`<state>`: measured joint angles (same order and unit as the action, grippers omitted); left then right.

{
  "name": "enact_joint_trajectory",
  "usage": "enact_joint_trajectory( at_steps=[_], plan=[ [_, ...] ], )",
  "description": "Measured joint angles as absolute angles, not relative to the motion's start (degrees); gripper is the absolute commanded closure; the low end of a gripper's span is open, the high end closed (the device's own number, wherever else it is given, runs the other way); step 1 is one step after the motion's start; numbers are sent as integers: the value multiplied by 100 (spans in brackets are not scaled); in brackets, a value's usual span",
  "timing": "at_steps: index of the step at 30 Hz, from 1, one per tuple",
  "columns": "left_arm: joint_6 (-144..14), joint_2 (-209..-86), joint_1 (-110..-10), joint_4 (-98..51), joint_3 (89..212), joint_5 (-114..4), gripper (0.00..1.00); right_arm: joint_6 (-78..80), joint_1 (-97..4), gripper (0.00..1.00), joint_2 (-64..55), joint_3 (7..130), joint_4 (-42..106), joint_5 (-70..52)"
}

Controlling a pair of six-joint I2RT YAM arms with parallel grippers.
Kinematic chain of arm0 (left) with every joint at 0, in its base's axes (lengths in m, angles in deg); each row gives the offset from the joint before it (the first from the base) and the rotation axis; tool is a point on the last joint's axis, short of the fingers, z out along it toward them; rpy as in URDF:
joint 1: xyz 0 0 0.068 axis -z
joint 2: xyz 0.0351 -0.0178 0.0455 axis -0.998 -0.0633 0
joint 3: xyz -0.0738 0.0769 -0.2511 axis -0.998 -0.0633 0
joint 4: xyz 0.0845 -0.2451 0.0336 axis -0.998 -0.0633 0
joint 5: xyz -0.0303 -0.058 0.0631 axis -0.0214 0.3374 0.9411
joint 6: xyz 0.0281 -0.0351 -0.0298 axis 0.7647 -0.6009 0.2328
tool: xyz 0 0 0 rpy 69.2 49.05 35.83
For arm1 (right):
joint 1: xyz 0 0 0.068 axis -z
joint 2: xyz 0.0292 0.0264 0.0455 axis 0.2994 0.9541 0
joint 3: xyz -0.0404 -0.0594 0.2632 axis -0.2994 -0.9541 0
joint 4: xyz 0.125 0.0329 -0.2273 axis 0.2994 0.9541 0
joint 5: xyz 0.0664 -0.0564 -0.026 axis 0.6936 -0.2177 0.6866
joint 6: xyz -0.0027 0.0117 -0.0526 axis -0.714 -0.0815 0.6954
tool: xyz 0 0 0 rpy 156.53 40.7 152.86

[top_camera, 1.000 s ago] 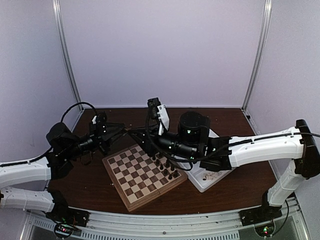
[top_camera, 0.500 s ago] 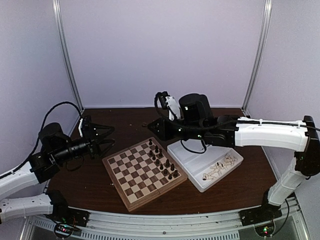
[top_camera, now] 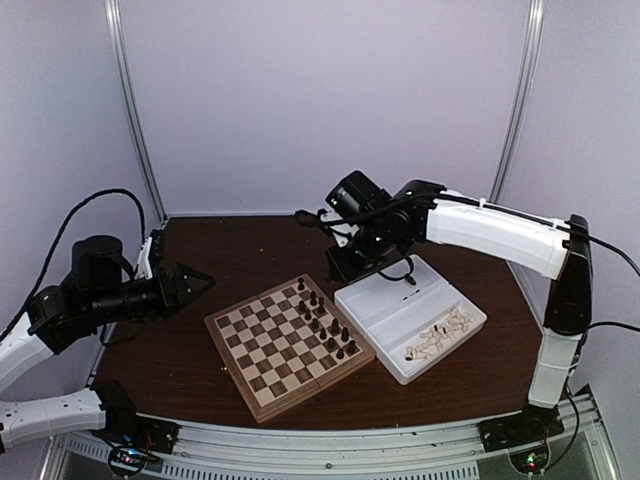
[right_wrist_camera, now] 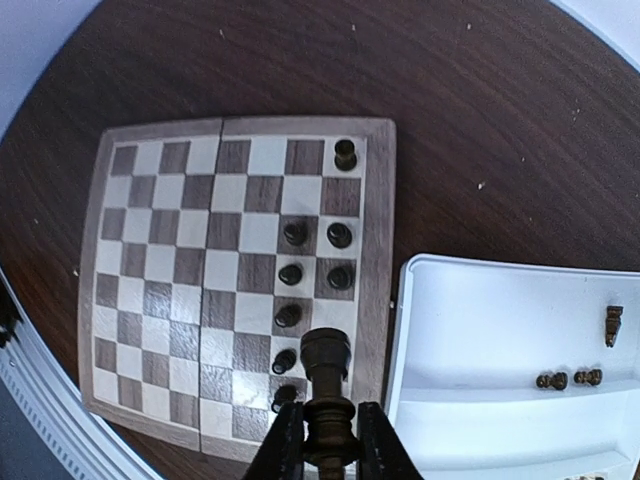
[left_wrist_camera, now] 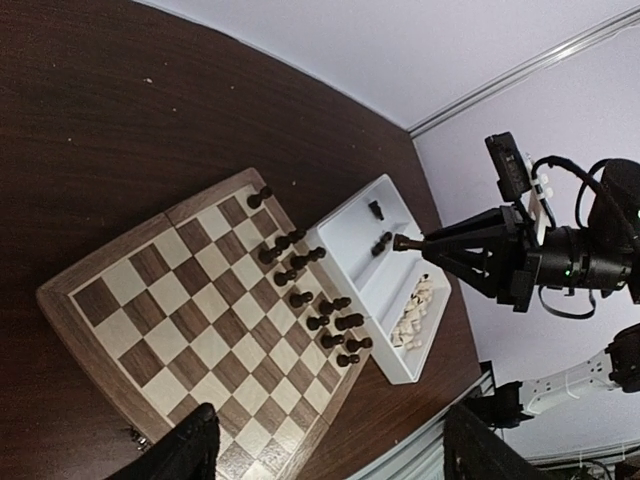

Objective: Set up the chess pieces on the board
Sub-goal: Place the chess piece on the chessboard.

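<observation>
The board (top_camera: 265, 362) lies at the table's middle, with several dark chess pieces (top_camera: 325, 320) in two rows along its right side. My right gripper (top_camera: 337, 270) hangs above the board's far right edge, beside the tray. In the right wrist view, it (right_wrist_camera: 325, 440) is shut on the stem of a dark chess piece (right_wrist_camera: 326, 372) over the board (right_wrist_camera: 160, 250). My left gripper (top_camera: 195, 280) is open and holds nothing, left of the board. Its fingertips (left_wrist_camera: 195, 440) frame the board (left_wrist_camera: 170, 330) and the dark pieces (left_wrist_camera: 310, 290).
A white two-compartment tray (top_camera: 385, 305) sits right of the board. Pale pieces (top_camera: 435, 338) are heaped in its near compartment, and a few dark pieces (right_wrist_camera: 565, 380) lie in the far one. The enclosure's walls and posts stand close around the dark table.
My left gripper has opened and pulled back to the left, away from the board's far corner. My right arm has swung right and down toward the tray, still shut.
</observation>
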<state>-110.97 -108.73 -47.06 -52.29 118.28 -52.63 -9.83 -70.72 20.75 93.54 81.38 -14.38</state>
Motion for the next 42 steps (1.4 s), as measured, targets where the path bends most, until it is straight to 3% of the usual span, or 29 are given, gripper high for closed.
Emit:
enact_joint_trajectory(
  at_steps=[13, 42],
  plan=[
    [-10573, -11099, -4706, -5747, 12036, -5239, 23, -248, -7039, 100, 3478, 10657, 9419, -1246],
    [-10426, -11330, -4706, -5777, 12082, -5187, 23, 178, -7037, 100, 4553, 11312, 10004, -1233]
  ],
)
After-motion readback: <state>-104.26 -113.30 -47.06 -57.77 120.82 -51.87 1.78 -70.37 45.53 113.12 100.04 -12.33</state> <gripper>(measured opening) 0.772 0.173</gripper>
